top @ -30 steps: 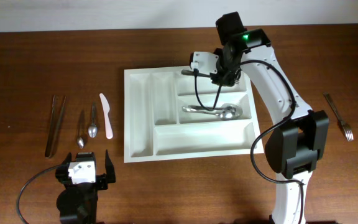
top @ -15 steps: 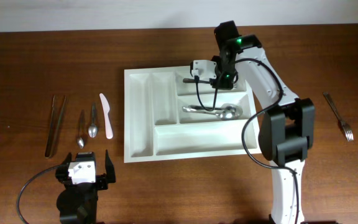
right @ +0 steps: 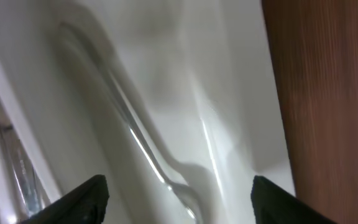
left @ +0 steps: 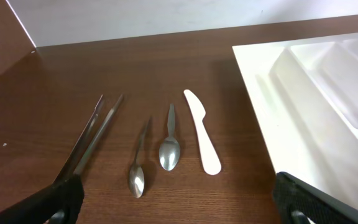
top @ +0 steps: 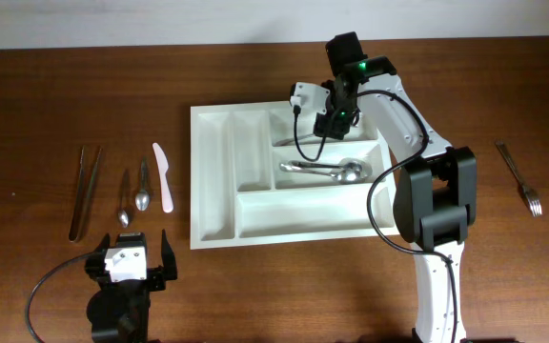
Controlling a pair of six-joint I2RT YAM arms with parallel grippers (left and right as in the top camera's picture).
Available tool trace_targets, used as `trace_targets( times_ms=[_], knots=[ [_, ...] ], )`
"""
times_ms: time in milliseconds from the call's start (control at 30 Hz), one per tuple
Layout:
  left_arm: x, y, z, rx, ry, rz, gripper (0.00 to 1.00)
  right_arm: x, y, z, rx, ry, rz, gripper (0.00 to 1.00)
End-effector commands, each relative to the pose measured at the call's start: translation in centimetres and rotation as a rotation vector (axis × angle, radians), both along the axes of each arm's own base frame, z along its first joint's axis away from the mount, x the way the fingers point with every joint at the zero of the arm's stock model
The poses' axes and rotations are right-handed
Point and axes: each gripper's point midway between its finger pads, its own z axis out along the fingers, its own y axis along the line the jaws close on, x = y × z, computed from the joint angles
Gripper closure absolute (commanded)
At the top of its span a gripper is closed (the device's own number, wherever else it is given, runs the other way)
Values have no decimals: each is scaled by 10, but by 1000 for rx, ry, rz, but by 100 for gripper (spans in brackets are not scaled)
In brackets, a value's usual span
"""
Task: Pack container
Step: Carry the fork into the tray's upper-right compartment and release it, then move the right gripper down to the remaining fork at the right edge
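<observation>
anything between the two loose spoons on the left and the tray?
Yes. The white plastic knife lies between the small spoon, the bigger spoon and the left wall of the container. Nothing else visible there.

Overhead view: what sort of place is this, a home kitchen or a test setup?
Likely a test bench: a wooden table, a robot arm over a white cutlery tray, loose utensils lined up beside it.
</observation>
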Motion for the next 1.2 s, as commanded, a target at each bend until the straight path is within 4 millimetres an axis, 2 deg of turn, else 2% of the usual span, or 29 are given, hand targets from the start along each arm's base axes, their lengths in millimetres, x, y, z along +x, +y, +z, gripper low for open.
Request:
trace_targets(
  times_ms=[0,67,100,133,233,367,433,500,600,733,800,900,1000,1167],
  knots=[
    [0,0,-2,18,2,-2,1,14,-35,49,0,-52,-337,25],
    [0,0,-2,18,2,-2,1,13,-65,65,-24,-53,-503,19],
    [0,0,-2,18,2,-2,1,9,-90,76,-37,-46,-626,7],
    [0,0,-2,18,2,-2,1,6,-103,80,-42,-37,-684,2],
    [0,0,-2,18,2,-2,1,-15,-164,87,-48,47,-931,1],
    [0,0,-2,18,2,-2,1,-33,-226,84,-6,115,-1259,1],
    [0,0,-2,18,2,-2,1,-47,-265,82,26,146,-1468,1],
    [0,0,-2,18,2,-2,1,-54,-290,82,56,159,-1562,1],
    [0,0,-2,18,2,-2,1,-64,-318,82,95,177,-1627,1],
    [0,0,-2,18,2,-2,1,-82,-366,82,77,155,-1691,1],
    [0,0,-2,18,2,-2,1,-91,-379,81,70,164,-1705,0],
    [0,0,-2,18,2,-2,1,-109,-405,76,44,179,-1692,18],
    [0,0,-2,18,2,-2,1,-120,-419,73,49,192,-1744,27],
    [0,0,-2,18,2,-2,1,-138,-443,66,104,201,-1969,19]
  ],
)
